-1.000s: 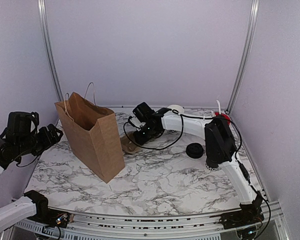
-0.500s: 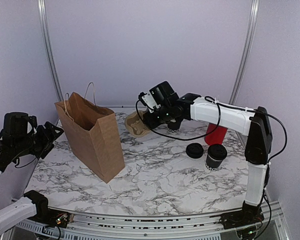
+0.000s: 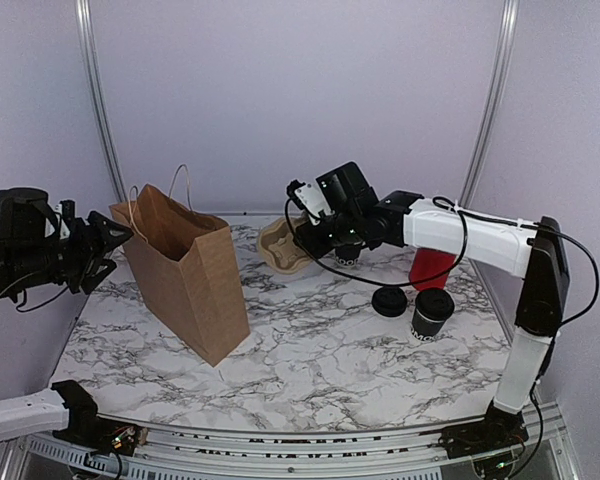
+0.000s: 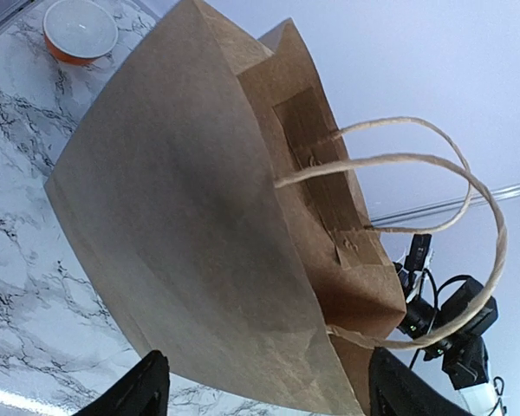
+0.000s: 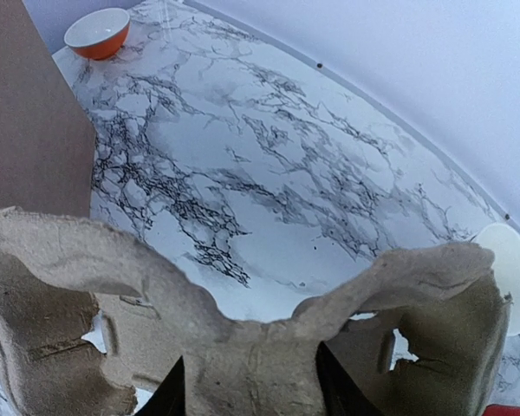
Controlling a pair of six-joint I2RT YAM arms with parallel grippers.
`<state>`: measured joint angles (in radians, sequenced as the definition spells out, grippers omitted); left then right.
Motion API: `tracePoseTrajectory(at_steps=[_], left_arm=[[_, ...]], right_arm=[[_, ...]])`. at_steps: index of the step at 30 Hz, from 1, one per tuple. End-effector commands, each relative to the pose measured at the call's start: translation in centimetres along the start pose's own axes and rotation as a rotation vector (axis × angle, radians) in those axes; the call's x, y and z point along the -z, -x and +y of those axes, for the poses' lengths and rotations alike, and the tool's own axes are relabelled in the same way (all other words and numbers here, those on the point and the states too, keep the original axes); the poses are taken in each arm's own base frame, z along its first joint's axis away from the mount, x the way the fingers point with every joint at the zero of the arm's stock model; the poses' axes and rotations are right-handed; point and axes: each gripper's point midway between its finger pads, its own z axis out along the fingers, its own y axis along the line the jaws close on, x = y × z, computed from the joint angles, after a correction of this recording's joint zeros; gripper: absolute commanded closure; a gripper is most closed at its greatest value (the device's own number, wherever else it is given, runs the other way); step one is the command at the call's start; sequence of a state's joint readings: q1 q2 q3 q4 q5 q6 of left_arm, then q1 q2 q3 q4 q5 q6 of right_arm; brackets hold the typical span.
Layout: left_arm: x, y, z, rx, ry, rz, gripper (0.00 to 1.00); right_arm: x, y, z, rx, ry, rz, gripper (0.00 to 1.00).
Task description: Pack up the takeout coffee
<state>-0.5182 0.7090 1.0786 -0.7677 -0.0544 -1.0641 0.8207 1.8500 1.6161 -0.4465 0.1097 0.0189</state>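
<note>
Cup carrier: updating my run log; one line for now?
right gripper: shut on cup carrier, aloft; left gripper: open, beside bag; takeout coffee: on table

Brown bag, beige carrier, black cup — grey-veined white table.

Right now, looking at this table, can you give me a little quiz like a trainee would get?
1. True or false: the brown paper bag stands upright with its mouth open.
2. What do the right arm's jaws hold? A) a black lid B) a pulp cup carrier C) an orange bowl
3. Where is the lidded coffee cup at this moment?
Key: 1 true. 2 B. 3 On the marble table, beside the red holder, not in the bag.
</note>
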Motion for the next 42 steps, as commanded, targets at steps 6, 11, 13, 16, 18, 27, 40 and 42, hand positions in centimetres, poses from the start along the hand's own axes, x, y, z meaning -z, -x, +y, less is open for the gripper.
tracePoseTrajectory(at_steps=[6,11,13,16,18,27,40,42], left_arm=[[1.9,0.4,-1.4,-0.121,0.093,-0.034,0.22],[2.9,1.8,-3.6,-0.159,0.071,-0.063,0.24],[3.4,3.0,-4.2,-0.174,0.086,-0.109,0.26],[3.3,4.6,-4.9,-0.246,0.138,-0.165,0.29],[2.4,4.9,-5.5,-0.311,0.174,-0.163,0.33],[-0.7,5.1,-6.2,-0.449,0.266,-0.152,0.49],[-3.5,5.1,-8.3,-0.570,0.277,-0.129,1.00],[-3.7,4.8,-9.3,-0.598,0.235,-0.115,1.00]], right_arm=[[3.3,4.1,-0.1,-0.001,0.010,-0.129,0.62],[3.9,4.1,-0.3,-0.016,0.006,-0.134,0.62],[3.9,3.9,-0.2,-0.024,0.010,-0.129,0.62],[4.3,3.8,-0.1,-0.037,0.013,-0.134,0.63],[4.5,3.7,-0.1,-0.043,0.015,-0.133,0.63],[5.6,4.4,0.0,-0.041,0.026,-0.150,0.62],[6.9,5.9,0.0,-0.028,0.033,-0.184,0.62],[7.4,6.3,-0.1,-0.026,0.028,-0.192,0.62]])
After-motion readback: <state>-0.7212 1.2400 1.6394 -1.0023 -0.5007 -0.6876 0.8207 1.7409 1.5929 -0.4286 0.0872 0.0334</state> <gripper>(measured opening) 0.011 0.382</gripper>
